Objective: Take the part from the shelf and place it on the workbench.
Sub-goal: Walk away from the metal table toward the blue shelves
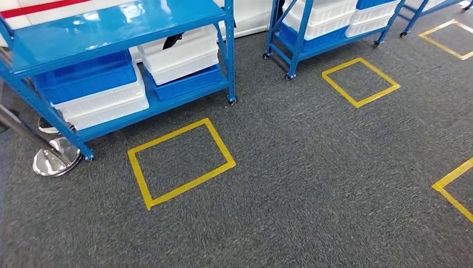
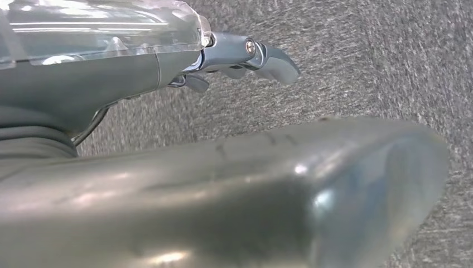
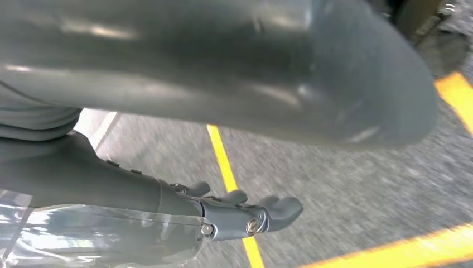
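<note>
A blue metal shelf (image 1: 111, 25) on castors stands at the upper left of the head view. Its lower level carries stacked bins: a blue bin (image 1: 83, 75) on a white bin (image 1: 106, 103), and a white bin (image 1: 181, 56) on a blue bin (image 1: 187, 84). I cannot make out the part among them. My left hand (image 2: 234, 56) hangs over grey carpet, its thick thumb (image 2: 251, 190) apart from the fingers and nothing in it. My right hand (image 3: 245, 215) hangs likewise over carpet with yellow tape, holding nothing, thumb (image 3: 223, 67) spread away.
A second blue shelf (image 1: 301, 33) with white bins (image 1: 329, 17) stands at the upper middle. Yellow tape squares (image 1: 181, 162) (image 1: 360, 82) mark the grey carpet in front of both shelves. A chrome post base (image 1: 53, 159) sits by the near shelf's left leg.
</note>
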Controlling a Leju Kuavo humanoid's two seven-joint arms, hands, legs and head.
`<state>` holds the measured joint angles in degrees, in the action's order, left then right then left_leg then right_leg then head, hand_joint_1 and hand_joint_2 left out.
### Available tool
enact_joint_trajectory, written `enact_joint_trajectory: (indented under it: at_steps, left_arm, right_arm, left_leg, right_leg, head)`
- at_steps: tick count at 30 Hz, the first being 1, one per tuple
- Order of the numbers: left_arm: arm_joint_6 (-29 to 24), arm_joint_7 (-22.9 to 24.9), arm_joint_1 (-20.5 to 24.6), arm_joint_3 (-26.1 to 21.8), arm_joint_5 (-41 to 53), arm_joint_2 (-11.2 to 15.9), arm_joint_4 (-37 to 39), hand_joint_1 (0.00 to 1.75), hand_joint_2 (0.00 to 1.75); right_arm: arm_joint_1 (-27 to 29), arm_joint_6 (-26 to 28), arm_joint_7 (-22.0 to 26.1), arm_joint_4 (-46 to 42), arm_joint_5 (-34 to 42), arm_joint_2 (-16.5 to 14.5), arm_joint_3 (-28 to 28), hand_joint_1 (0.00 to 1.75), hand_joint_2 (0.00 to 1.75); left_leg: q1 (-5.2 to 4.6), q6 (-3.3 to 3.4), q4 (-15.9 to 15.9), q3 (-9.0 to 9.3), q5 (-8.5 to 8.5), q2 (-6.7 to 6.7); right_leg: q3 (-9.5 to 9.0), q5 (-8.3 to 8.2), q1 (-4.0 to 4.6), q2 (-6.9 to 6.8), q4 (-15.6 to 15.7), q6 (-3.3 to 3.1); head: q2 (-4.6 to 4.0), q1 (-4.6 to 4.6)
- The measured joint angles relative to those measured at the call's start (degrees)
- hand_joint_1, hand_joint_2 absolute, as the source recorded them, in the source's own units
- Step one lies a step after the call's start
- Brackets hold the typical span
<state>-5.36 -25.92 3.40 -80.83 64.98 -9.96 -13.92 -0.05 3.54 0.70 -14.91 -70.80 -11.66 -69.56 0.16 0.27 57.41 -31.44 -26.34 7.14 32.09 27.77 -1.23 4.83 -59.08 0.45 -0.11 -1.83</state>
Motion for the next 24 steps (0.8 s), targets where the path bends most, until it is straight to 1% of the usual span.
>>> enact_joint_trajectory:
  at_steps: [1,2,3,4,5,6,7,8,9,10,11,12,13,14,15,16,17,18,19,20,21,22,23,24]
  left_arm:
    - [-0.02,-0.01,-0.04,0.00,0.01,0.00,0.00,0.00,0.00]
    - [-0.03,-0.02,-0.11,0.00,0.03,0.01,0.00,0.00,0.00]
    - [-0.04,-0.04,-0.17,0.00,0.07,0.01,0.00,0.00,0.00]
    - [-0.05,-0.06,-0.15,0.00,0.11,0.01,0.00,0.00,0.00]
    - [-0.05,-0.08,-0.06,0.00,0.15,0.01,-0.01,0.00,0.00]
    - [-0.04,-0.13,0.03,0.00,0.16,-0.01,-0.01,0.00,0.00]
    - [-0.04,-0.17,0.12,0.00,0.17,-0.01,-0.01,0.00,0.00]
    - [-0.04,-0.22,0.14,0.00,0.17,-0.01,-0.01,0.00,0.00]
    - [-0.04,-0.25,0.10,0.00,0.18,-0.01,-0.01,0.00,0.00]
    - [-0.04,-0.26,0.02,0.00,0.19,-0.01,-0.01,0.00,0.00]
    - [-0.06,-0.26,-0.06,-0.01,0.22,-0.01,-0.01,0.00,0.00]
    - [-0.09,-0.26,-0.08,-0.01,0.27,0.01,-0.01,0.00,0.00]
    - [-0.13,-0.28,-0.03,-0.01,0.33,0.02,-0.01,0.00,0.00]
    - [-0.16,-0.32,0.04,-0.01,0.41,0.03,-0.01,0.00,0.00]
    - [-0.19,-0.37,0.08,0.00,0.45,0.03,-0.01,0.00,0.00]
    - [-0.19,-0.42,0.07,0.00,0.49,0.03,-0.01,0.00,0.00]
    - [-0.19,-0.48,0.03,0.00,0.49,0.03,-0.01,0.00,0.00]
    - [-0.19,-0.56,-0.04,0.00,0.44,0.01,-0.01,0.00,0.00]
    - [-0.18,-0.66,-0.07,0.00,0.37,-0.02,-0.01,0.00,0.00]
    - [-0.17,-0.76,-0.03,-0.01,0.27,-0.04,-0.01,0.00,0.00]
    - [-0.15,-0.85,0.01,-0.01,0.18,-0.07,-0.01,0.00,0.00]
    - [-0.11,-0.91,0.08,-0.01,0.12,-0.08,-0.02,0.00,0.00]
    - [-0.07,-0.94,0.11,-0.01,0.08,-0.08,-0.02,0.00,0.00]
    - [-0.03,-0.97,0.09,-0.01,0.07,-0.08,-0.02,0.00,0.00]
  right_arm:
    - [-0.06,0.02,0.00,-0.01,-0.08,0.00,-0.02,0.00,0.00]
    - [-0.11,0.04,0.00,-0.01,-0.13,-0.02,-0.05,0.00,0.00]
    - [-0.12,0.08,-0.01,-0.01,-0.20,-0.03,-0.08,0.00,0.00]
    - [-0.08,0.12,0.00,-0.02,-0.26,-0.04,-0.14,0.00,0.00]
    - [-0.01,0.15,0.00,-0.02,-0.33,-0.06,-0.24,0.00,0.00]
    - [0.08,0.19,-0.01,-0.02,-0.42,-0.05,-0.36,0.00,0.00]
    - [0.14,0.19,0.00,-0.02,-0.48,-0.05,-0.48,0.00,0.00]
    - [0.15,0.19,-0.01,-0.02,-0.54,-0.05,-0.58,0.00,0.00]
    - [0.14,0.18,-0.01,-0.02,-0.60,-0.05,-0.65,0.00,0.00]
    - [0.10,0.17,-0.01,-0.02,-0.66,-0.05,-0.70,0.00,0.00]
    - [0.06,0.16,0.00,-0.02,-0.72,-0.05,-0.77,0.00,0.00]
    - [0.04,0.14,0.00,-0.02,-0.80,-0.06,-0.84,0.00,0.00]
    - [0.03,0.11,0.02,-0.02,-0.91,-0.07,-0.90,0.00,0.00]
    - [0.00,0.09,0.04,-0.02,-1.02,-0.07,-0.95,0.00,0.00]
    - [-0.06,0.10,0.07,-0.02,-1.15,-0.08,-0.98,0.00,0.00]
    - [-0.17,0.21,0.10,-0.02,-1.26,-0.08,-0.99,0.00,0.00]
    - [-0.35,0.42,0.20,-0.02,-1.28,-0.08,-1.00,0.00,0.00]
    - [-0.47,0.75,0.31,-0.02,-1.19,-0.08,-1.04,0.00,0.00]
    - [-0.53,1.20,0.44,-0.02,-0.99,-0.08,-1.15,0.00,0.00]
    - [-0.55,1.62,0.56,-0.02,-0.75,-0.08,-1.30,0.00,0.00]
    - [-0.48,1.97,0.58,-0.02,-0.52,-0.08,-1.46,0.00,0.00]
    - [-0.43,2.20,0.57,-0.02,-0.35,-0.08,-1.65,0.00,0.00]
    - [-0.39,2.29,0.54,-0.02,-0.25,-0.08,-1.86,0.00,0.00]
    - [-0.34,2.33,0.51,-0.02,-0.19,-0.07,-2.08,0.00,0.00]
  left_leg:
    - [0.03,-0.35,-0.01,-0.12,0.03,0.57]
    - [0.09,-0.67,0.02,-0.23,0.00,0.84]
    - [0.03,-0.96,0.53,-0.47,-0.37,0.12]
    - [-0.01,-1.23,1.98,-1.11,-1.30,-1.30]
    - [-0.03,-1.47,4.73,-2.37,-2.87,-3.16]
    - [-0.02,-1.69,8.45,-4.23,-4.81,-4.97]
    - [0.09,-1.87,12.54,-6.31,-6.64,-5.94]
    - [0.19,-2.02,15.75,-7.96,-7.72,-6.41]
    - [0.27,-2.10,17.00,-8.64,-7.66,-6.63]
    - [0.33,-2.11,15.87,-8.07,-6.44,-6.85]
    - [0.36,-2.02,12.53,-6.33,-4.41,-7.30]
    - [0.28,-1.76,8.04,-4.05,-2.47,-8.63]
    - [0.10,-1.40,4.21,-2.08,-1.05,-9.89]
    - [-0.11,-1.01,1.65,-0.84,-0.32,-10.87]
    - [-0.33,-0.65,0.51,-0.38,-0.22,-11.43]
    - [-0.47,-0.36,0.46,-0.44,-0.24,-10.93]
    - [-0.42,-0.04,0.24,-0.33,-0.11,-10.28]
    - [-0.28,0.26,-0.13,-0.10,0.09,-9.73]
    - [-0.09,0.63,-0.51,0.14,0.30,-9.23]
    - [0.11,0.95,-0.86,0.38,0.47,-8.76]
    - [0.18,1.21,-1.00,0.43,0.47,-8.36]
    - [0.17,1.42,-0.97,0.43,0.35,-7.94]
    - [0.14,1.52,-0.91,0.49,0.19,-7.46]
    - [0.10,1.55,-0.84,0.67,-0.04,-7.01]
  right_leg:
    - [-0.02,-0.05,0.12,-0.60,0.10,-0.30]
    - [-0.14,-0.08,0.08,-1.38,0.22,-0.66]
    - [-0.33,-0.08,0.03,-2.13,0.42,-1.09]
    - [-0.50,-0.10,-0.05,-2.97,0.64,-1.49]
    - [-0.64,-0.07,-0.06,-3.87,0.82,-1.85]
    - [-0.71,0.05,0.07,-4.73,0.85,-2.09]
    - [-0.74,0.18,0.21,-5.67,0.82,-2.24]
    - [-0.78,0.32,0.32,-6.61,0.79,-2.30]
    - [-0.85,0.46,0.38,-7.47,0.75,-2.30]
    - [-0.99,0.61,0.40,-8.26,0.71,-2.24]
    - [-1.22,0.79,0.41,-8.99,0.68,-2.13]
    - [-1.50,0.99,0.45,-9.67,0.65,-1.97]
    - [-1.77,1.22,0.56,-10.31,0.63,-1.73]
    - [-2.02,1.41,0.64,-10.84,0.63,-1.42]
    - [-2.22,1.55,0.70,-11.34,0.67,-1.09]
    - [-2.42,1.62,0.71,-11.83,0.79,-0.76]
    - [-2.65,1.68,0.73,-12.29,0.92,-0.43]
    - [-2.78,1.95,0.64,-11.74,0.75,-0.08]
    - [-2.48,2.67,0.56,-10.39,-0.21,0.22]
    - [-1.45,3.99,0.48,-8.59,-2.44,0.49]
    - [0.29,5.67,0.32,-6.60,-5.85,0.68]
    - [2.54,7.33,0.29,-5.51,-9.92,0.79]
    - [4.68,8.32,0.28,-5.10,-13.47,0.91]
    - [6.07,8.20,0.28,-4.99,-15.39,0.99]
  head:
    - [-0.01,-0.01]
    - [-0.01,0.00]
    - [-0.01,-0.07]
    - [-0.01,-0.20]
    - [0.00,-0.32]
    - [0.00,-0.43]
    - [-0.01,-0.47]
    - [-0.01,-0.46]
    - [-0.01,-0.47]
    - [-0.01,-0.47]
    - [-0.01,-0.47]
    - [-0.01,-0.47]
    - [-0.01,-0.44]
    - [-0.01,-0.43]
    - [-0.01,-0.39]
    - [-0.01,-0.39]
    - [-0.01,-0.39]
    - [-0.01,-0.35]
    - [-0.01,-0.29]
    - [-0.01,-0.20]
    - [-0.01,-0.12]
    - [-0.01,-0.05]
    - [-0.01,-0.03]
    - [-0.01,-0.02]
